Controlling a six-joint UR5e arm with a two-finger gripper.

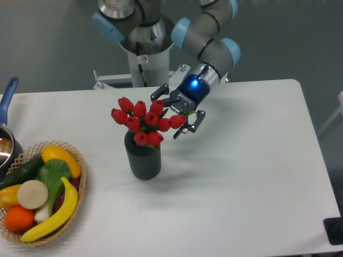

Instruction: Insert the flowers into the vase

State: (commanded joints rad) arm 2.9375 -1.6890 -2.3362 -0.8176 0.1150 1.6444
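The white rectangular tabletop carries all items. The grey UR5e arm with light-blue joint caps reaches down from the rear toward the centre-left. The round woven wicker basket of fruit and vegetables sits at the front-left edge. The dark grey ribbed cylindrical vase stands upright, left of centre. The bunch of red tulip buds on green stems sits in the vase mouth, buds spreading wider than the rim. The black 2-finger pincer is released, fingers spread just right of the buds, not gripping them. A blue-handled pot shows at the left edge.
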